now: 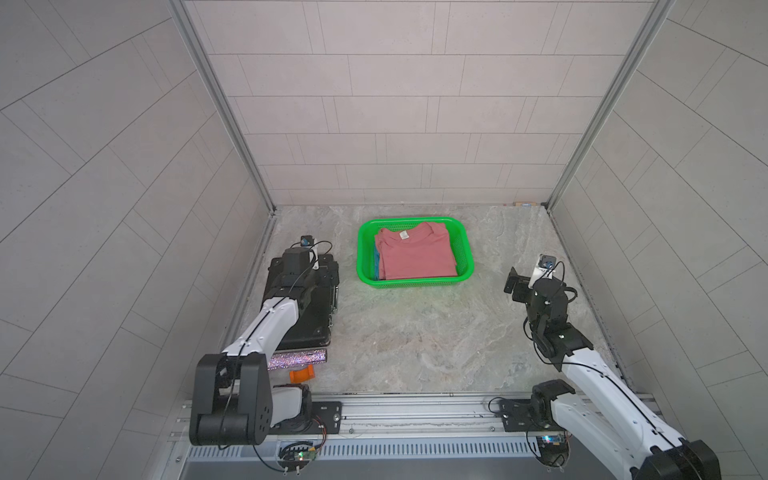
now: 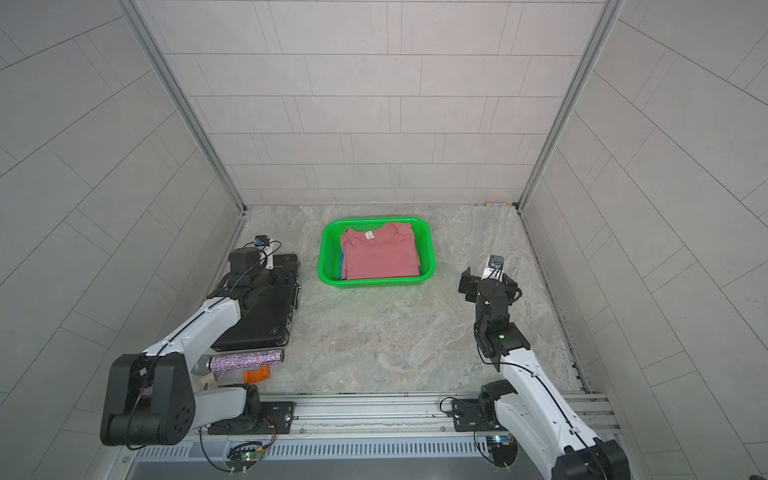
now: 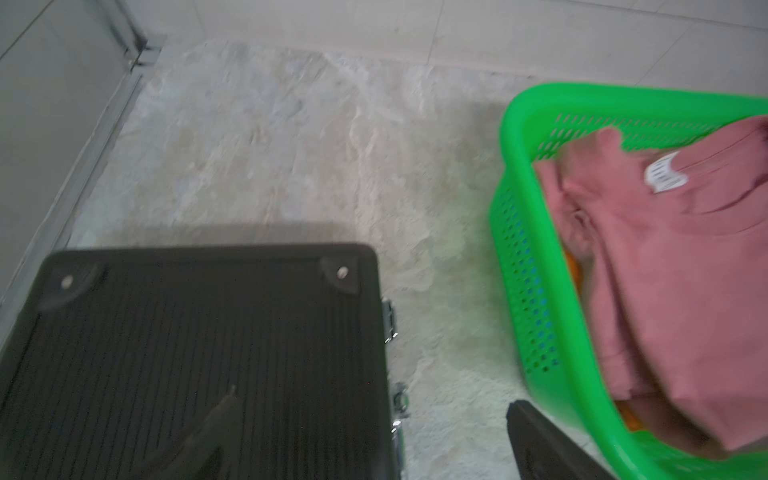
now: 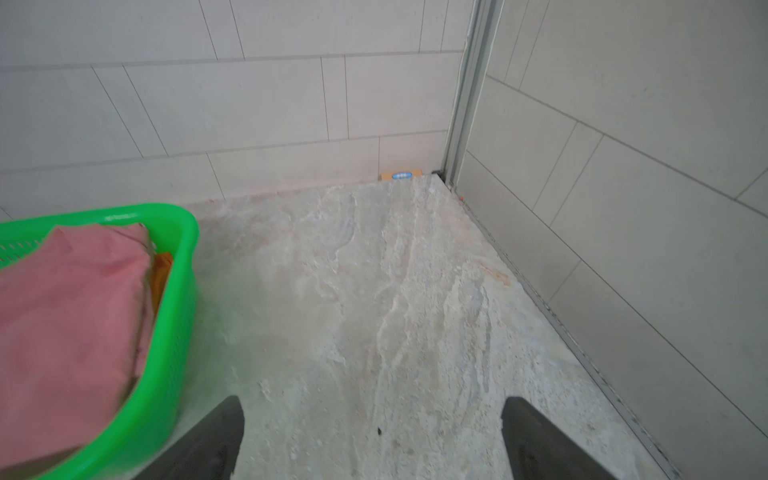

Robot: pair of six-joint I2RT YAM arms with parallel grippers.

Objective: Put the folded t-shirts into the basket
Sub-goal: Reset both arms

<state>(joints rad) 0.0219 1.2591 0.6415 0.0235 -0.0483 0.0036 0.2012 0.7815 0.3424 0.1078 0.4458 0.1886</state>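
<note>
Three layers fill your basket (image 1: 415,284), which sits flat toward the back middle of the surface (image 1: 415,345). The pink tee (image 1: 415,259) lies on top, with its collar and white tag toward the back wall. The blue tee (image 1: 376,264) shows as a strip under the pink one's edge on the case side, and the orange tee (image 4: 163,272) peeks out beneath it in both wrist views.

The surface is a pale stone-patterned sheet, grey with beige veins, matte and flat. Pale grey tiled walls (image 1: 395,124) close it in on three sides, with aluminium posts (image 1: 224,108) in the two back corners. A metal rail (image 1: 415,409) runs along the front, where both arms are mounted. A small cardboard bit (image 4: 401,175) with a blue label sits at the foot of the back wall by the right corner.

On your left, a black case (image 2: 270,324) lies flat by the side wall. In front of it lie a glittery mic (image 2: 245,360) and a small orange piece (image 2: 257,375).

Your left gripper (image 3: 372,398) hangs over the case's far end, near the basket, with its fingers wide apart and holding nothing; one finger is faint against the dark case. Your right gripper (image 4: 372,400) hangs over bare surface to the basket's right, fingers spread, nothing between them
</note>
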